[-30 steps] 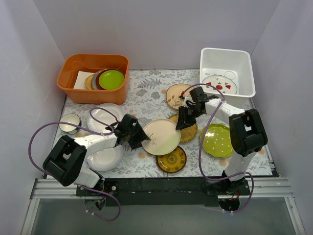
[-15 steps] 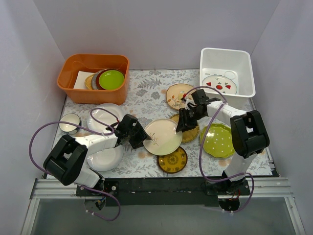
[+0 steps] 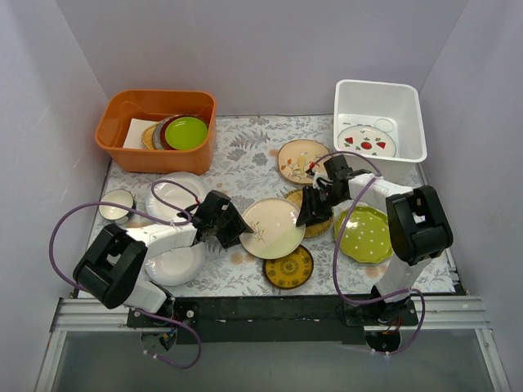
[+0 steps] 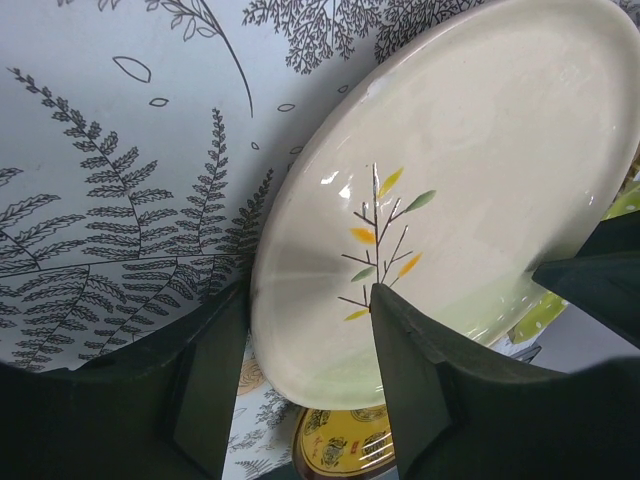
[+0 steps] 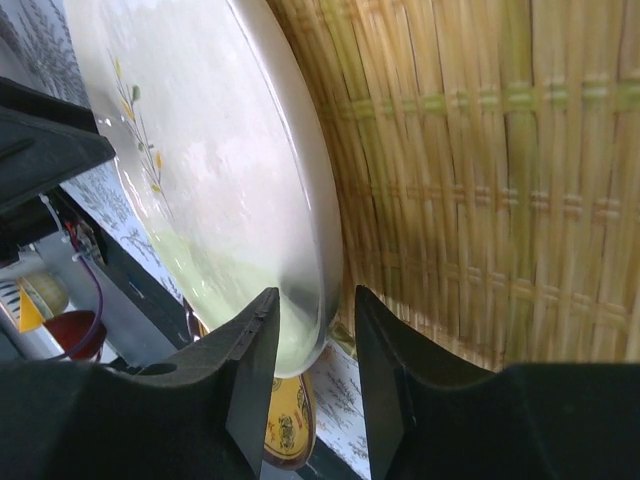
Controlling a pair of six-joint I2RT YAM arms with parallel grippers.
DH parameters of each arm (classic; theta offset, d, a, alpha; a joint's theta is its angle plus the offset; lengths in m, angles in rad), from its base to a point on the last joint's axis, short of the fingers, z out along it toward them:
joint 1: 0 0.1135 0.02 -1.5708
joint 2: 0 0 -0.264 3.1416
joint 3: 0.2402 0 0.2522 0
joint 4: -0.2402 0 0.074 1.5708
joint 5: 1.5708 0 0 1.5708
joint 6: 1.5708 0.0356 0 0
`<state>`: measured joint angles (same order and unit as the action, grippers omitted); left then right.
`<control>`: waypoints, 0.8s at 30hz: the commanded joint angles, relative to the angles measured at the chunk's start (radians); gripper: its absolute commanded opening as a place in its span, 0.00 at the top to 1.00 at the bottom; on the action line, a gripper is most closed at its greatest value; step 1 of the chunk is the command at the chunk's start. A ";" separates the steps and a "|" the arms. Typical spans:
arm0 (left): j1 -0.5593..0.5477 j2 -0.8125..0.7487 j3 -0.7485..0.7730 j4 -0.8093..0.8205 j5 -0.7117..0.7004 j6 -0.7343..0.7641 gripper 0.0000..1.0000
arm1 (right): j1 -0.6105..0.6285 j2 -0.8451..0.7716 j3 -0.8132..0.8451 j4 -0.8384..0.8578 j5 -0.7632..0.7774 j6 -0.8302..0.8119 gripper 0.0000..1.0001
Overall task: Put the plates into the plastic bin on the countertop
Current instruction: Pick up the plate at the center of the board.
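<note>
A cream plate with a sprig (image 3: 271, 229) (image 4: 470, 150) (image 5: 220, 170) sits tilted at the middle of the countertop (image 3: 245, 155), its right side resting on a yellow woven-look plate (image 3: 324, 225) (image 5: 480, 180). My left gripper (image 3: 239, 229) (image 4: 305, 300) is shut on its left rim, one finger over the face and one under. My right gripper (image 3: 309, 214) (image 5: 315, 300) is open and straddles its right rim, with a gap showing beside one finger. The white plastic bin (image 3: 380, 84) at the back right holds a plate with red wedges (image 3: 367, 140).
An amber patterned plate (image 3: 288, 267) (image 4: 345, 455) lies just in front of the cream one. A dotted lime-green plate (image 3: 364, 233), a tan plate (image 3: 301, 159) and two white plates (image 3: 176, 196) (image 3: 176, 263) lie around. An orange tub (image 3: 155, 102) and a small bowl (image 3: 116, 204) stand at the left.
My right gripper has opened wider and shifted slightly toward the near right, so its fingers now straddle the cream plate's right rim. The left gripper has kept its hold and place.
</note>
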<state>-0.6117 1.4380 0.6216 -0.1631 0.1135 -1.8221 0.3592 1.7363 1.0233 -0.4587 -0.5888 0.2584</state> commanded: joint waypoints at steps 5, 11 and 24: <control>-0.013 0.027 -0.036 -0.058 -0.029 0.012 0.49 | -0.009 -0.027 -0.038 0.068 -0.054 0.021 0.57; -0.014 0.030 -0.030 -0.058 -0.028 0.012 0.48 | -0.008 -0.040 -0.066 0.136 -0.101 0.045 0.63; -0.017 0.022 -0.020 -0.072 -0.034 0.017 0.48 | -0.008 -0.070 -0.100 0.213 -0.200 0.070 0.91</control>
<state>-0.6128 1.4380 0.6216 -0.1631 0.1131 -1.8217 0.3363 1.7233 0.9337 -0.3058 -0.7017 0.3176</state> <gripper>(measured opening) 0.513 0.302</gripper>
